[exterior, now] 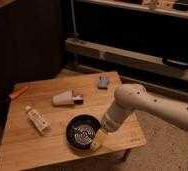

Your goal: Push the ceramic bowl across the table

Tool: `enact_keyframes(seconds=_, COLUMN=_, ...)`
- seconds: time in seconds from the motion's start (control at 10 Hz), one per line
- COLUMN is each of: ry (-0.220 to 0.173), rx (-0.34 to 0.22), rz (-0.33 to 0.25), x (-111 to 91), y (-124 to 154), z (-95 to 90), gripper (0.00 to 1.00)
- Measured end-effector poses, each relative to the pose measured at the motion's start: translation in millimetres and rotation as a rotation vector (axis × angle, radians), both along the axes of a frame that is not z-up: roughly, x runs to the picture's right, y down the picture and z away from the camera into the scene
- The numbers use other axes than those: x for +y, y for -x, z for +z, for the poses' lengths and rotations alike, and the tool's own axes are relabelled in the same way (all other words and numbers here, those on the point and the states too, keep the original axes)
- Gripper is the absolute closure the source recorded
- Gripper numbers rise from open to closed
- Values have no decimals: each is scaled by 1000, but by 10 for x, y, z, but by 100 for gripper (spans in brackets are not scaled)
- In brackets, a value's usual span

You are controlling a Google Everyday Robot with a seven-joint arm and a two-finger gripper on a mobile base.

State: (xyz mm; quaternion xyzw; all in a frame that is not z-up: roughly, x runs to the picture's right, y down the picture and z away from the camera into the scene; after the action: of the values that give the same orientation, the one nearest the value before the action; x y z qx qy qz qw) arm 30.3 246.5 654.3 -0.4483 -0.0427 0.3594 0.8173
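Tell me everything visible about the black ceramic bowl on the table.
The ceramic bowl is round, shallow and glossy black, with pale ring-like glints inside. It sits upright on the wooden table, near the edge closest to the camera. The pincer is well above the table, over its lower-right rim in the picture, and does not touch it. No other object touches it.
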Motion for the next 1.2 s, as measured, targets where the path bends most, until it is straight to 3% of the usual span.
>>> enact_keyframes(seconds=0.2, ry=-7, rx=108, rz=63, x=232, y=-2, z=123, gripper=26)
enact_keyframes(seconds=0.3, ry=-4, rx=136, rz=89, x=231, y=14, z=180, gripper=26)
enact_keyframes(seconds=0.5, ry=-6, rx=130, rz=65, x=160, y=59, z=224, gripper=26)
enact_keyframes(seconds=0.9, ry=32, rx=120, rz=4, x=263, y=90, z=266, gripper=26)
enact_keyframes(seconds=1.2, ry=55, rx=168, rz=-35, x=413, y=182, z=310, gripper=26)
